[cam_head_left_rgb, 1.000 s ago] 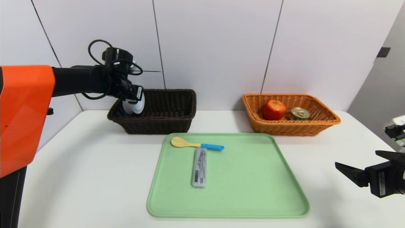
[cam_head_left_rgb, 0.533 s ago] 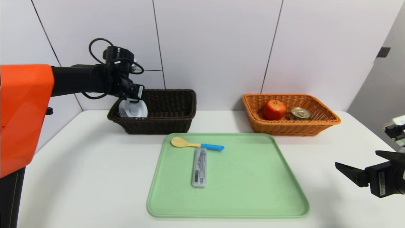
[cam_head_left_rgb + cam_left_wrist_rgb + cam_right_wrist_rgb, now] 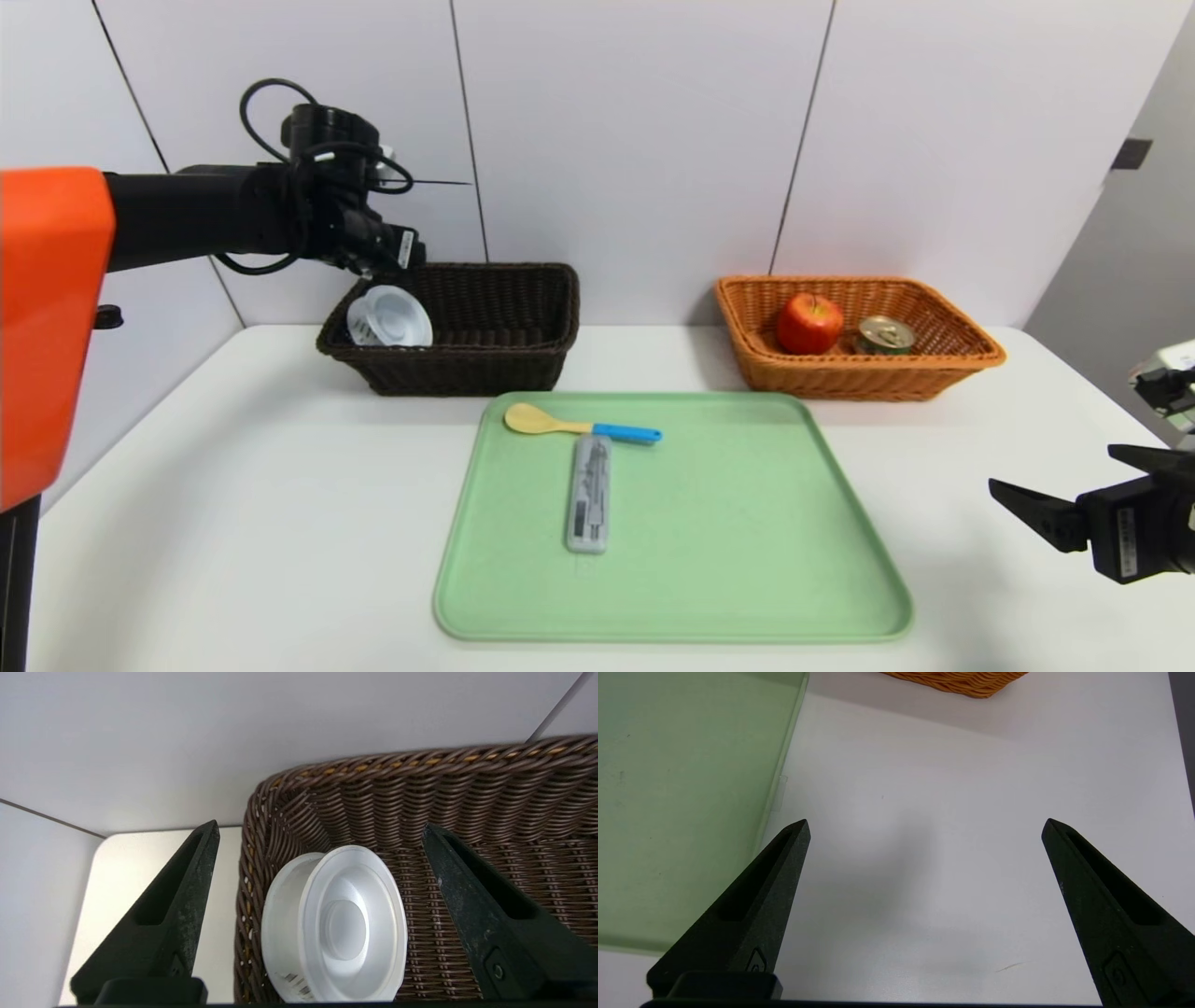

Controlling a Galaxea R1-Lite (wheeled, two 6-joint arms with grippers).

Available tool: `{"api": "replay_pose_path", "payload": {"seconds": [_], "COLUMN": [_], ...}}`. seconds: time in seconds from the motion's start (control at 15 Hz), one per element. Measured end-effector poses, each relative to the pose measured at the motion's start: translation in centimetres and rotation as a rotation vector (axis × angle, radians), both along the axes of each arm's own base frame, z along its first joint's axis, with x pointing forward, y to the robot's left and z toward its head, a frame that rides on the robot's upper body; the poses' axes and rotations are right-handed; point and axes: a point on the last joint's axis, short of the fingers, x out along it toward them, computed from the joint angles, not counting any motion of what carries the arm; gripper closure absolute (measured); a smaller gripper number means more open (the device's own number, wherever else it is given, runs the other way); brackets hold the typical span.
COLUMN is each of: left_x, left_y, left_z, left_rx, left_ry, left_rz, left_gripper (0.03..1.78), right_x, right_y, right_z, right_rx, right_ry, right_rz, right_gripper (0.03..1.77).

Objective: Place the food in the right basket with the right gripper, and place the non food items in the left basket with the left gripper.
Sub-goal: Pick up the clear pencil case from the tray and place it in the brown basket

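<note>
The white cup [image 3: 389, 317] [image 3: 334, 926] lies on its side in the left end of the dark brown left basket [image 3: 495, 359] [image 3: 490, 812]. My left gripper [image 3: 378, 266] [image 3: 322, 828] hangs open just above it, touching nothing. A red apple [image 3: 808, 323] and a round tin [image 3: 885, 334] sit in the orange right basket [image 3: 840, 378] [image 3: 957, 681]. A yellow spoon with a blue handle [image 3: 579, 425] and a flat grey case [image 3: 589, 492] lie on the green tray [image 3: 728, 560] [image 3: 682, 788]. My right gripper [image 3: 1064, 490] [image 3: 924, 823] is parked open over the table at the right edge.
The tray fills the middle of the white table [image 3: 233, 485], in front of both baskets. A white panelled wall [image 3: 635, 140] stands close behind the baskets. The left arm's orange shell [image 3: 47, 327] fills the left edge of the head view.
My left gripper opened and let go of the white cup, which dropped onto its side in the dark basket. The gripper then rose a little. The right arm has not moved.
</note>
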Motion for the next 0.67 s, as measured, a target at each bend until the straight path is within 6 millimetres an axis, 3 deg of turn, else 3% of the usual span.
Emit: {"api": "replay_pose_path", "payload": {"seconds": [0.27,0.67], "left_x": [-2.3,-9.2], "left_y": [-0.7,-4.7], "left_z": [2.9,7.0], "left_rx": [0.01,-0.047], "left_ry": [-0.037,0.031], "left_rz": [-0.042,-0.16], "left_gripper": [0.2,0.15], "right_x": [-0.1,-0.2], "right_y": [0.0,0.2], "right_z": [-0.2,-0.5], "right_rx": [-0.002,-0.004], "right_ry": [0.006,0.017], "right_rz": [0.002,0.015], "right_gripper": [0.09,0.09]}}
